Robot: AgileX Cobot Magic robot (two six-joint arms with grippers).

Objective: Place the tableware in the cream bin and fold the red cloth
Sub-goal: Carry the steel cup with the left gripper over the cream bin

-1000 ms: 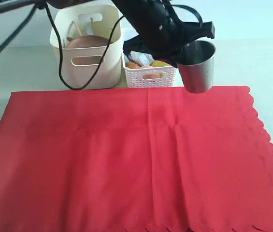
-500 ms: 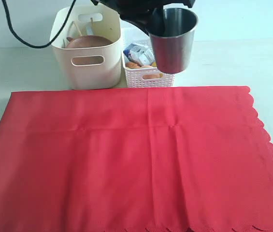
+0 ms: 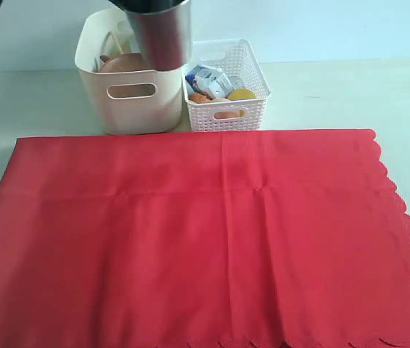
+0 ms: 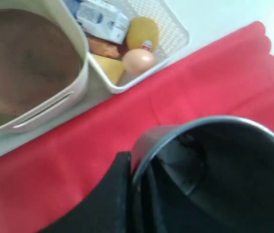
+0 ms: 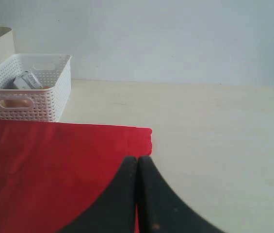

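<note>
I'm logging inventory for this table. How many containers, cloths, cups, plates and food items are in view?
Containers: 2 (cream bin, white basket)
Cloths: 1 (red cloth)
Cups: 1 (steel cup)
Plates: 1 (brown plate)
Food items: 5 (milk carton, lemon, egg, cheese, sausage)
Total: 10

- The left gripper [image 4: 144,179] is clamped on the rim of the steel cup [image 4: 224,174]. One black finger [image 4: 110,199] lies against the outer wall and the other [image 4: 183,162] reaches inside.
- In the exterior view only its dark tip shows, at the top edge, with the cup beneath it.
- The right gripper [image 5: 137,194] is empty, its two black fingers [image 5: 122,204] pressed flat together.
</note>
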